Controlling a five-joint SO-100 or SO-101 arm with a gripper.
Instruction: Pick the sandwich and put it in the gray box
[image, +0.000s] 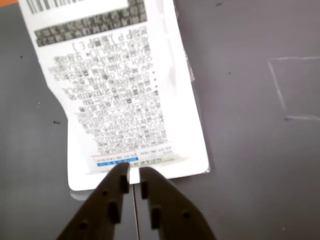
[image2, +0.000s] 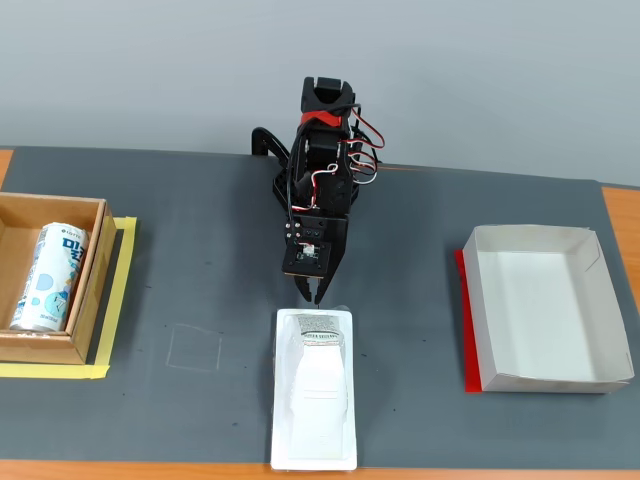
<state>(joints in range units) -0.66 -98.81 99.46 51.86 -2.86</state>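
Observation:
The sandwich (image2: 315, 400) is a long white wrapped package lying flat on the dark table at front centre, its small grey label at the far end. In the wrist view the sandwich (image: 125, 90) fills the upper left with its printed label. My gripper (image2: 312, 297) points down at the package's far edge. In the wrist view my gripper (image: 134, 175) has its two black fingers almost together, right at the package's thin white rim. The gray box (image2: 478, 310), a shallow pale tray with a red strip on its left side, sits empty at the right, well apart from the gripper.
A brown cardboard box (image2: 50, 205) on yellow tape (image2: 115, 300) stands at the left edge and holds a blue-and-white drink can (image2: 45, 277). A faint chalk square (image2: 195, 348) marks the table left of the sandwich. The arm's base (image2: 325, 150) stands at the back centre.

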